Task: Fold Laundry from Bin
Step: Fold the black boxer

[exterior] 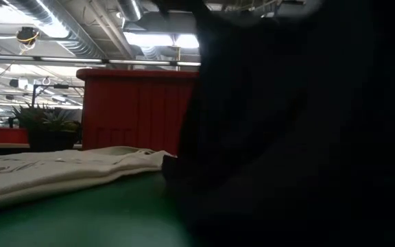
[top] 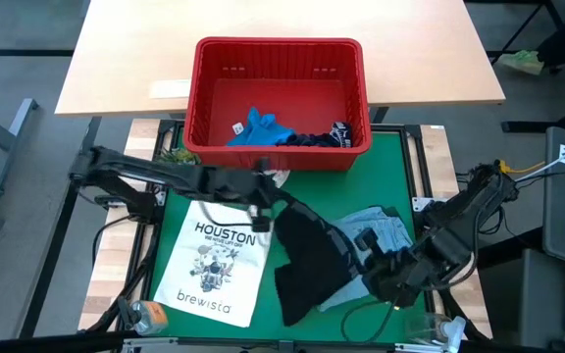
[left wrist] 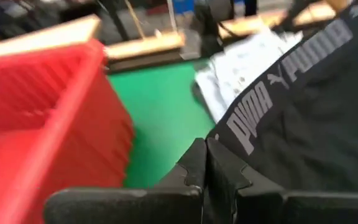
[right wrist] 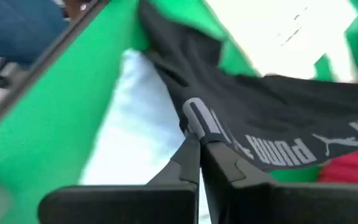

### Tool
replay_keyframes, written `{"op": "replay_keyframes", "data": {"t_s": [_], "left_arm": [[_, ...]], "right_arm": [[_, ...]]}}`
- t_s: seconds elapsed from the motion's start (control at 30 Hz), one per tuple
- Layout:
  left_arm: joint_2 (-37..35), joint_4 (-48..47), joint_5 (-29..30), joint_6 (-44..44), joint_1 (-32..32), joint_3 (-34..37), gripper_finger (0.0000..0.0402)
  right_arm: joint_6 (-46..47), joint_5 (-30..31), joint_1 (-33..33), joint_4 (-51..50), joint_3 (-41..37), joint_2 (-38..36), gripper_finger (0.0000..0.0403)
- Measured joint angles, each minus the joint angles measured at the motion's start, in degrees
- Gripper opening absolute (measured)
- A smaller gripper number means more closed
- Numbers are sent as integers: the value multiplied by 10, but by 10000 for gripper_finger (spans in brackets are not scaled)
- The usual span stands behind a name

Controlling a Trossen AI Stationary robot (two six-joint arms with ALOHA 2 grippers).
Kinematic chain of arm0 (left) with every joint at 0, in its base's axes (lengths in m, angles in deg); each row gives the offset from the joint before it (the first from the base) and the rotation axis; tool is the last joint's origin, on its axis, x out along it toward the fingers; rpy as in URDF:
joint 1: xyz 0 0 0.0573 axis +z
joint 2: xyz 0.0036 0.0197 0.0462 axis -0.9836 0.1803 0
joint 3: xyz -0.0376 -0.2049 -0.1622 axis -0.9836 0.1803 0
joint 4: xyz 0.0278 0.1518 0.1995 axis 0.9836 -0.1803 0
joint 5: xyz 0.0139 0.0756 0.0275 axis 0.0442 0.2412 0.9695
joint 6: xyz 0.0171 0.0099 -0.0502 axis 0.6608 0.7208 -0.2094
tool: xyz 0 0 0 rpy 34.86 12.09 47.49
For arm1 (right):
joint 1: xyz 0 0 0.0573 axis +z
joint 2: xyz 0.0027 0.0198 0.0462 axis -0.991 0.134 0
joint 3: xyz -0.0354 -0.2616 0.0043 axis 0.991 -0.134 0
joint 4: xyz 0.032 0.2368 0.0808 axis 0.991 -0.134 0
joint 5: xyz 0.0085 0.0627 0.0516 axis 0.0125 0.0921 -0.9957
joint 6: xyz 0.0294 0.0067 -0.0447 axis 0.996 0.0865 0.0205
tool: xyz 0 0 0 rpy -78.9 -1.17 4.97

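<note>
A black garment (top: pixel 307 260) with a grey PUMA waistband (left wrist: pixel 272 93) stretches between my two grippers above the green mat (top: pixel 292 186). My left gripper (top: pixel 275 211) is shut on it near the mat's middle. My right gripper (top: pixel 369 271) is shut on it toward the mat's right near corner. A light blue shirt (top: pixel 379 230) lies flat on the mat under and behind the black garment. The red bin (top: pixel 278 98) stands at the mat's far edge, with a bright blue garment (top: pixel 260 127) and a dark navy one (top: pixel 322 137) lying on its floor. My left gripper pinches the black garment at its waistband edge (left wrist: pixel 224 135) between the two shut fingers, slanting down from the table's left. The cloth runs away from the fingers toward my right gripper. My right gripper pinches the waistband (right wrist: pixel 197 117) at a folded end, fingers slanting down from the right. The band runs from it toward the left gripper, and the cloth hangs below that line, filling the low view down to the mat (exterior: pixel 266 171).
A white HOUSTON brewista tote bag (top: pixel 214 260) lies flat on the mat's left half. A small orange-topped object (top: pixel 147 314) sits at the near left corner. A wooden table (top: pixel 126 59) lies beyond the bin.
</note>
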Motion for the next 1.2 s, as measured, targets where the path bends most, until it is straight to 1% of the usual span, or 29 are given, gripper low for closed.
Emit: {"op": "replay_keyframes", "data": {"t_s": [0.07, 0.17, 0.33, 0.47, 0.57, 0.73, 0.8, 0.93, 1.03, 1.2], "left_arm": [[-41, -11, 33, -1, -14, 0, 1], [-93, -19, 74, -1, -39, 0, 1], [-155, -25, 142, -2, -86, 0, 0], [-190, -35, 192, -3, -127, 0, 0], [-208, -35, 221, -5, -157, 0, 0], [-218, -42, 236, -38, -212, 0, 0], [-218, -50, 236, -56, -236, 0, 0], [-218, -71, 237, -120, -288, 0, 0], [-218, -73, 237, -166, -327, 0, 0], [-219, -72, 238, -217, -382, 0, 0]], "right_arm": [[-44, 21, -11, -7, 27, -1, 5], [-115, 36, -34, -7, 68, -1, 5], [-203, 40, -66, -19, 140, -1, 5], [-233, 42, -81, -54, 196, -1, 5], [-236, 42, -90, -65, 227, -1, 5], [-245, 38, -88, -47, 241, -1, 5], [-248, 25, -88, -47, 240, 2, 5], [-249, 2, -88, -39, 240, 10, 5], [-251, -14, -88, -9, 240, 18, 5], [-273, -69, -88, 59, 240, 38, 5]]}}
